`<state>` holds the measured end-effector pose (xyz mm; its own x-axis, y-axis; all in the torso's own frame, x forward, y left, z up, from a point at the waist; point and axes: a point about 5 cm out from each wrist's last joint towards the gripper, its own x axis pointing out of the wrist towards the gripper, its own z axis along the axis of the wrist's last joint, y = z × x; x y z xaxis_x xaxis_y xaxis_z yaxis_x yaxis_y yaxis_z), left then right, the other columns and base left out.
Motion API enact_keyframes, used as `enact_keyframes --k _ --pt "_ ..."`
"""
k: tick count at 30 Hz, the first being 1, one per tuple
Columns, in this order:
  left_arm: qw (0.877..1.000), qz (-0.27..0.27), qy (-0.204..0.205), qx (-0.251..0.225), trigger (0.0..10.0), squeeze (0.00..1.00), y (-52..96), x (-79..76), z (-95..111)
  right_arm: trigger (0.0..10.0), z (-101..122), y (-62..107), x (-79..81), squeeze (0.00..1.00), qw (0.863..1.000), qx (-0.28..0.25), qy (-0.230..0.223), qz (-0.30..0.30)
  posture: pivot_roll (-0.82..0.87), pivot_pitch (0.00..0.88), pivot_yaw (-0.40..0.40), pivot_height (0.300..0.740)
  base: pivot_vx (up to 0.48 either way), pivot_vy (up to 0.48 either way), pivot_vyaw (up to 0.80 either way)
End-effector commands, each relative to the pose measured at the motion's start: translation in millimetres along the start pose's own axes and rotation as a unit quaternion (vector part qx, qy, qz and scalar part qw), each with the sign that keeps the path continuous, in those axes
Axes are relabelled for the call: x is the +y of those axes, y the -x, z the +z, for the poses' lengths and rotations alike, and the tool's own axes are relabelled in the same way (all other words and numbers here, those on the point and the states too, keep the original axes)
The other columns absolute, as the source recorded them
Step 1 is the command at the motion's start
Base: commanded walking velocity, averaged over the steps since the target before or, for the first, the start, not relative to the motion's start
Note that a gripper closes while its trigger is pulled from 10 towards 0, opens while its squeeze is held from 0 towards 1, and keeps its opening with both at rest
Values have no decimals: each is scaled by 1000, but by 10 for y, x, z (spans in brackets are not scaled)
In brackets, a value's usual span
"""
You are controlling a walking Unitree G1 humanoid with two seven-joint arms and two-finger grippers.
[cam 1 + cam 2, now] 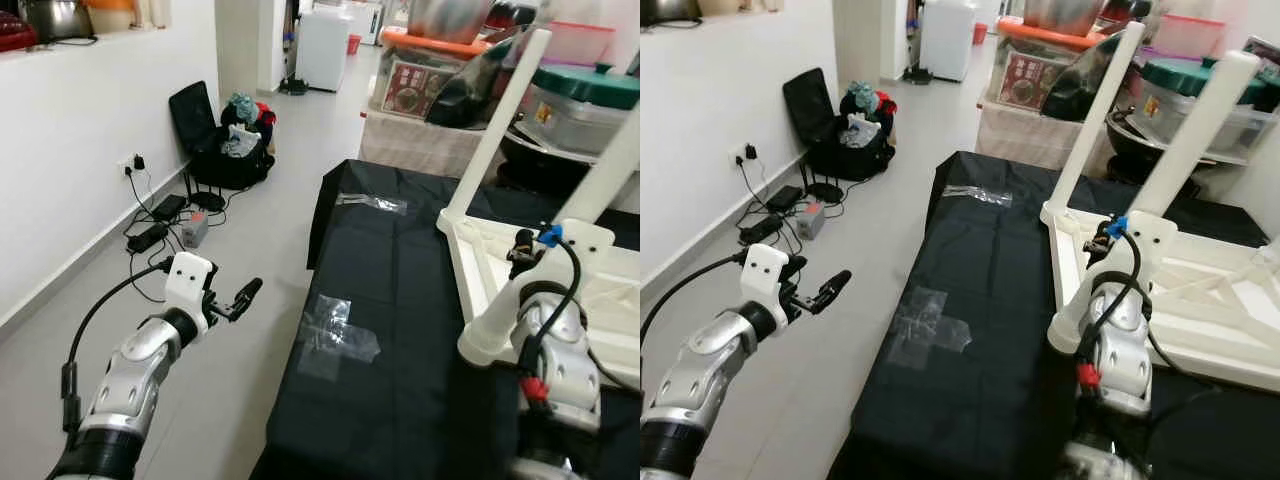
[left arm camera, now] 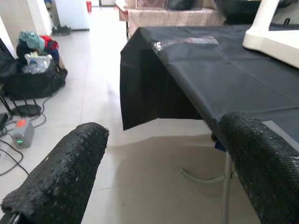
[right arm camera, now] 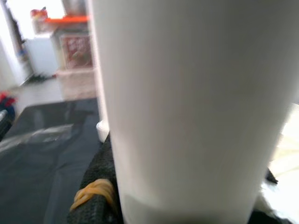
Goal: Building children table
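Lying upside down on the black-draped surface (image 1: pixel 400 330): white children's table (image 1: pixel 1200 290), legs pointing up. Gripping the nearest table leg (image 1: pixel 1185 150) close to its base: right end effector (image 1: pixel 1102 238), fingers clamped around the white tube (seen pressed against it in the right wrist view). Hovering over the floor (image 1: pixel 250 260) beside the surface, holding nothing: left end effector (image 1: pixel 243 296), fingers (image 2: pixel 60 177) spread wide. Resting against the wall: black bag (image 1: pixel 225 150).

White children's table (image 1: pixel 1200 300) lying upside down at the black-covered tabletop's (image 1: pixel 980 330) right edge, two white legs (image 1: pixel 1095 120) pointing upward.
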<state>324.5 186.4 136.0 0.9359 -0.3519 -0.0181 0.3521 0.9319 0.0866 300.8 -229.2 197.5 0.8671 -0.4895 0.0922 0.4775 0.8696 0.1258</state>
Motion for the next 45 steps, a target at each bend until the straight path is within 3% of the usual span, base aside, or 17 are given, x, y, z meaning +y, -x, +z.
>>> enact_keyframes --k 1,2,4,5,9,10,12,13,17,21,28,29,32,33,36,42,45 --pt "1000 -13 1 6 10000 0 -34 -55 -8 2706 -194 120 196 0 998 49 8 44 62 0 -108 740 0 0 0" --pt "1000 -14 0 6 10000 0 -45 -49 1 5647 -183 162 300 0 996 47 8 71 62 0 -108 740 0 0 0" --pt "1000 -12 0 4 10000 0 -57 -23 23 6235 -121 144 352 0 996 34 14 84 62 0 -112 740 0 0 0" --pt "1000 -10 0 2 10000 0 -58 -3 34 10000 -61 111 383 0 995 25 24 98 62 0 -113 740 0 0 0" --pt "1000 -9 2 3 10000 0 -40 17 24 10000 74 68 369 0 996 -5 20 86 58 0 -113 740 0 0 0" --pt "1000 -9 4 7 10000 0 -15 15 -3 10000 166 49 366 745 995 -16 27 97 60 0 -117 740 0 0 0" --pt "1000 -9 5 8 10000 0 -6 14 -11 10000 210 43 378 745 993 -18 33 115 60 0 -117 740 0 0 0" --pt "1000 -9 5 9 10000 0 -7 15 -11 10000 249 46 375 0 992 -25 33 122 60 0 -119 740 0 0 0" --pt "1000 -8 5 9 10000 0 -13 15 -9 10000 325 26 365 0 986 -46 40 154 60 0 -119 740 0 0 0" --pt "1000 -10 3 8 10000 0 -28 -19 -23 10000 187 -108 213 0 913 -46 111 390 66 0 -121 740 0 0 0" --pt "1000 -9 1 5 10000 0 -27 -41 -21 10000 -106 -186 92 0 869 28 150 472 79 0 -126 740 0 0 0" --pt "1000 -9 1 5 10000 0 -25 -44 -22 7804 -142 -172 105 0 858 41 145 492 81 0 -125 740 0 0 0" --pt "1000 -9 1 5 10000 0 -22 -48 -24 6863 -170 -152 119 0 846 52 138 513 82 0 -125 740 0 0 0" --pt "1000 -9 1 6 10000 0 -21 -49 -25 0 -178 -177 124 0 852 57 127 504 85 0 -128 740 0 0 0" --pt "1000 -8 0 6 10000 0 -21 -42 -18 0 -218 -239 110 0 863 69 138 480 89 0 -129 740 0 0 0" --pt "1000 -9 -1 7 10000 0 -27 -20 -4 0 -347 -460 -148 0 975 103 88 178 74 0 -116 740 0 0 0" --pt "1000 -11 -1 8 10000 0 -30 -24 -6 0 -360 -396 -217 0 987 102 62 105 74 0 -116 740 0 0 0"
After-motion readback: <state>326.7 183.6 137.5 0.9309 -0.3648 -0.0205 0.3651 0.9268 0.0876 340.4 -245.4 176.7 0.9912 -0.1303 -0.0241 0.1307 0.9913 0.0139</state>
